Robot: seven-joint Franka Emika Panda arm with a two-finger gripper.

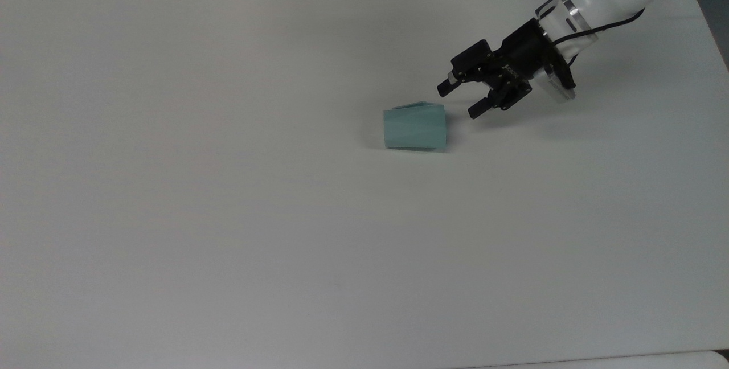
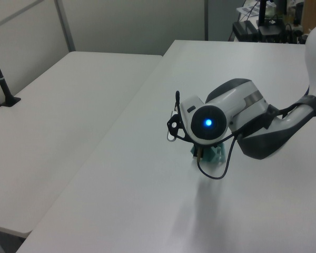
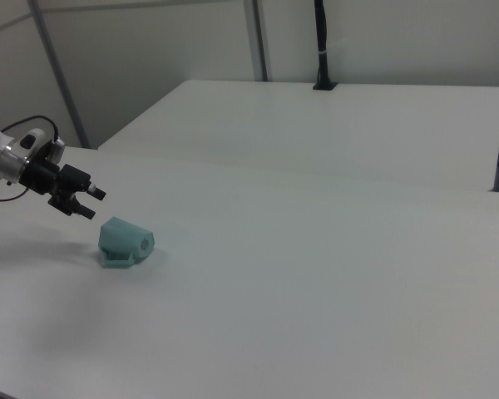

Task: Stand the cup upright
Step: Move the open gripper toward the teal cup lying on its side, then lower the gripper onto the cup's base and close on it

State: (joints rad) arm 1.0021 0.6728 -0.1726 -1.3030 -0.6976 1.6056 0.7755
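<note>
Pale teal faceted plastic cup [image 1: 414,127] lay on its side mid-surface [image 1: 228,215]. Black pincer [image 1: 460,97] hung open, empty, just right in the top view. Risk: fingertip nudges the cup, rolling it away.

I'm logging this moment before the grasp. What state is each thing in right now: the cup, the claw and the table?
cup: lying on its side on the table, not held, apart from the claw.
claw: open, empty, low over the table, just off the cup's end at the top view's right.
table: white, bearing the cup.
</note>
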